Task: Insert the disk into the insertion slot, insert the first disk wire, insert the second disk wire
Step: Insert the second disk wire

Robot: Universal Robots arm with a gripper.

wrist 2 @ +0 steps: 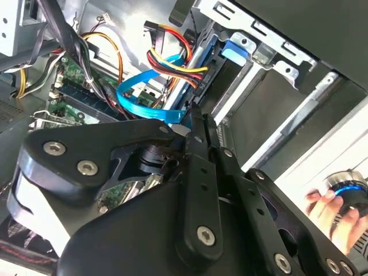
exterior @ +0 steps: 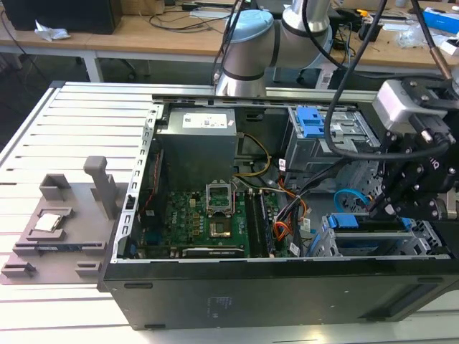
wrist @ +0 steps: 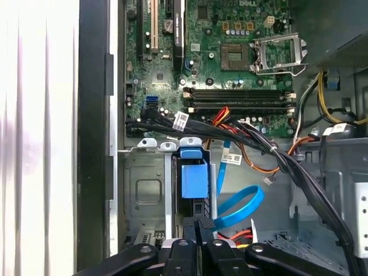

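The disk [wrist: 194, 178] already sits in the insertion slot [wrist: 146, 192], the silver sheet-metal cage at the front corner of the open computer case [exterior: 272, 290]. In the first wrist view its blue carrier tab faces outward, which suggests the drive went in with its connector end toward the inside of the case, where the cables can reach it. In the exterior view the blue carrier [exterior: 358, 242] lies inside the cage [exterior: 326, 244], just under the arm's tool.

The pincer [wrist 2: 198, 123] is down at the rear edge of the disk, its slim black fingers [wrist 2: 202, 135] drawn close together around what looks like a small dark connector, though what they grip cannot be told for sure. A light-blue data cable [wrist 2: 144, 100] loops up just beside the fingertips, and its end seems to meet them, so the step in hand is judged to be seating one of the disk wires. A red, yellow and black power cable bundle [wrist 2: 172, 60] hangs near the same edge of the disk.

The case lies on its side on a ribbed white worktop [exterior: 79, 129], which leaves the motherboard [exterior: 204, 222] and the cage open to approach from above. A person's hand [wrist 2: 330, 210] rests on a round controller knob [wrist 2: 351, 192] outside the case.
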